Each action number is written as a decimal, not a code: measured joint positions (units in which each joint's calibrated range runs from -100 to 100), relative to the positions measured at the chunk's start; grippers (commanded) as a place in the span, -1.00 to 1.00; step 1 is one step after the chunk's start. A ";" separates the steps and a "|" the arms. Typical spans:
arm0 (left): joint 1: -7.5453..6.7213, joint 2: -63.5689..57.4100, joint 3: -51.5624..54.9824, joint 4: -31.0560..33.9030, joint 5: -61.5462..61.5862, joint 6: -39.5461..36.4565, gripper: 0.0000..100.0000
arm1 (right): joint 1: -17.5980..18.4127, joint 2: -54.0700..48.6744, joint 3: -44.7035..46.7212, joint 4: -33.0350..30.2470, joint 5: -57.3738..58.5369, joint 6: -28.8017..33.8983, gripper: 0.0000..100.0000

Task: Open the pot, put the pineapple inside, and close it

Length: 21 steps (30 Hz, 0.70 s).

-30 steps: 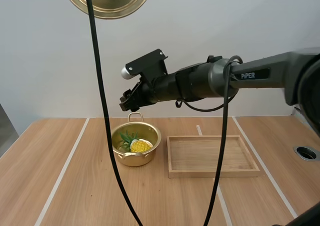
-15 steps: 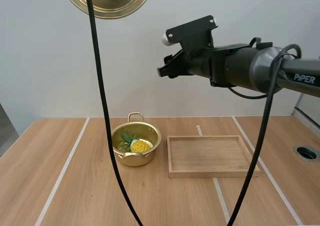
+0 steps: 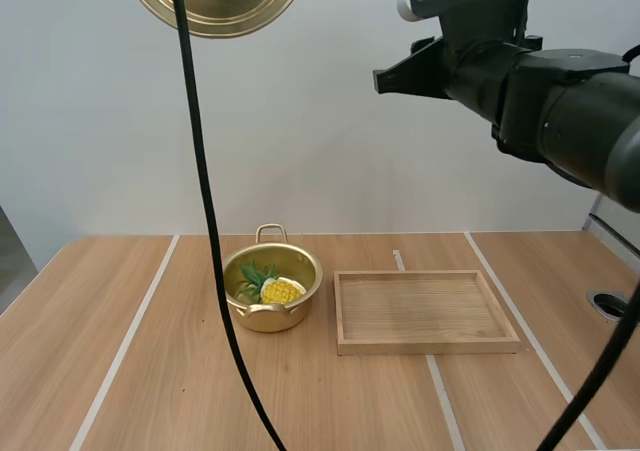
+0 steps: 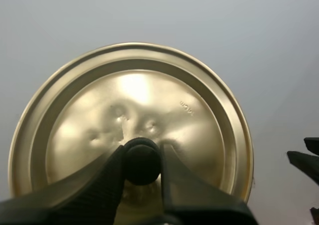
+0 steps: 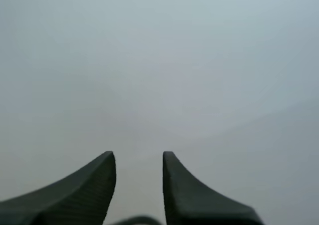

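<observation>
The gold pot [image 3: 270,318] stands lidless on the table, left of centre, and the yellow pineapple [image 3: 278,290] with green leaves lies inside it. High above it hangs the gold lid [image 3: 215,1]. In the left wrist view my left gripper [image 4: 142,160] is shut on the black knob [image 4: 142,155] of the lid [image 4: 189,115]. My right gripper [image 3: 382,79] is raised far above the table, over the tray's side. Its fingers [image 5: 99,185] stand apart with nothing between them, so the right gripper [image 5: 138,160] is open.
A shallow wooden tray [image 3: 427,346] with nothing in it lies right of the pot. A round hole [image 3: 610,304] is set in the table at the far right. Bare wood lies in front of the pot and tray.
My right arm has lifted from just above the pot and swung up and to the right. Pot, pineapple and held lid have stayed put.
</observation>
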 measured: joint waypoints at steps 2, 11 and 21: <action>0.00 0.00 0.00 0.00 0.00 0.00 -1.00 | -0.25 -1.95 0.98 0.00 -3.20 0.00 -1.00; 0.00 0.00 0.00 0.00 0.00 0.00 -1.00 | -0.75 -9.00 4.29 1.15 -13.65 -2.78 -1.00; 0.00 0.00 0.00 0.00 0.00 0.00 -1.00 | -0.75 -12.81 9.16 3.65 -14.66 -3.07 -1.00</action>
